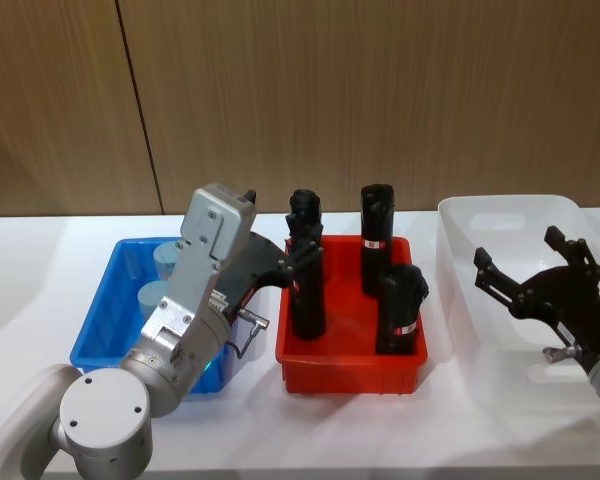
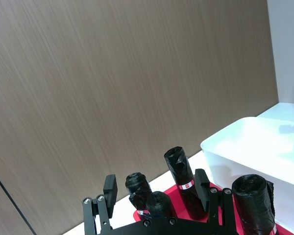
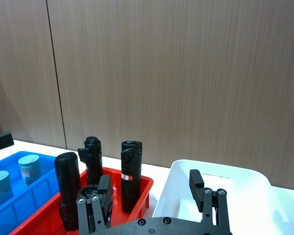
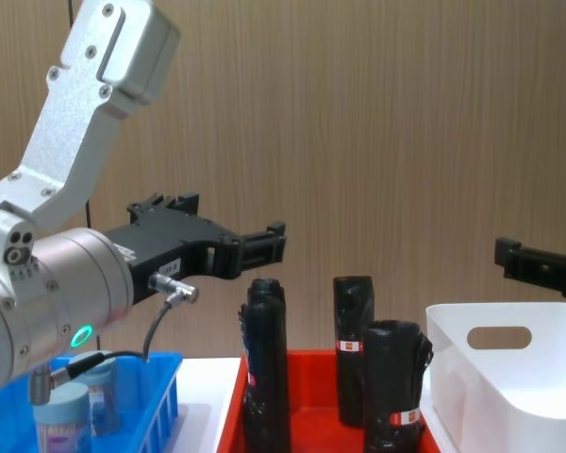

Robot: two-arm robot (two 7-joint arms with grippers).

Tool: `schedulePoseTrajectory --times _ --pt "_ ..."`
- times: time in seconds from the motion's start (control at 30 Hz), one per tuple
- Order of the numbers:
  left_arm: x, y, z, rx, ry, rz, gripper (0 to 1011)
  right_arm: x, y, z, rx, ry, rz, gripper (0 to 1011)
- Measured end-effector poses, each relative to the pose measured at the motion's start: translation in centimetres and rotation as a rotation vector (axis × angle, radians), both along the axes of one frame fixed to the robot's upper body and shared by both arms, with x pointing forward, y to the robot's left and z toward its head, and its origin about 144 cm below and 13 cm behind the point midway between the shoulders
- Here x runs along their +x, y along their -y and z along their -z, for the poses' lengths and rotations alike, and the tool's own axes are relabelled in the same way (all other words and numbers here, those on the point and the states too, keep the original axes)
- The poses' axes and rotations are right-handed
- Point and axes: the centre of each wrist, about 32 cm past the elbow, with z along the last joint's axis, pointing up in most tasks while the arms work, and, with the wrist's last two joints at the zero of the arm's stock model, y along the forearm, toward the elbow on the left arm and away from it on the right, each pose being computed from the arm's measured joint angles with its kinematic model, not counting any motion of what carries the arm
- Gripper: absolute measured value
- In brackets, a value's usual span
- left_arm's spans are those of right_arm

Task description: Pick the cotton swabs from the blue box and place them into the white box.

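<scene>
A brown wood-panelled wall point(image 1: 380, 90) ran behind everything, and in front of it stood the white table point(image 1: 330, 440) carrying three containers in a row. The biggest was the white box point(image 1: 458, 300), at the robot's right end, with an oval handle cutout in its side. At the left end sat the blue box point(image 1: 92, 325), and between the two, close beside each, was a red tray point(image 1: 350, 372).

The left arm point(image 1: 195, 300) reached up and across the blue box, hiding much of its inside. Its left pincer point(image 4: 264, 245) hung in the air near the tray's left side, higher than the tops of the things below, with its fingers point(image 2: 110, 188) spread wide and gripping nothing. The right pincer point(image 1: 520, 252) hovered over the white box, also spread wide and holding nothing.

Four tall black wrapped rolls stood upright in the red tray: two at the left point(image 1: 305, 275), one behind the other, one at the back point(image 1: 376, 235) right, and one at the front right point(image 1: 402, 312). Red labels showed on the back-right and front-right rolls.

Smallest of all were the cotton swabs point(image 1: 168, 258), lying nowhere but in the blue box. I could make out two clear jars with light-blue lids, both upright toward the far part of that box, the second point(image 1: 152, 296) just nearer than the first. Neither pincer touched them.
</scene>
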Motion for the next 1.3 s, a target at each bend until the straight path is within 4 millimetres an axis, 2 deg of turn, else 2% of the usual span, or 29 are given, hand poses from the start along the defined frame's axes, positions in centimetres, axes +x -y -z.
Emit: schedulePoseTrajectory --times 0.43,1.3 --pt "0.0 -0.4 0.0 0.009 -0.004 0.002 1004 0.0 0.0 0.0 0.000 0.000 0.000 1002" --pt "-1.1 -6.0 0.9 -0.057 -0.147 -0.162 1004 0.0 0.0 0.0 0.000 0.000 0.000 1002"
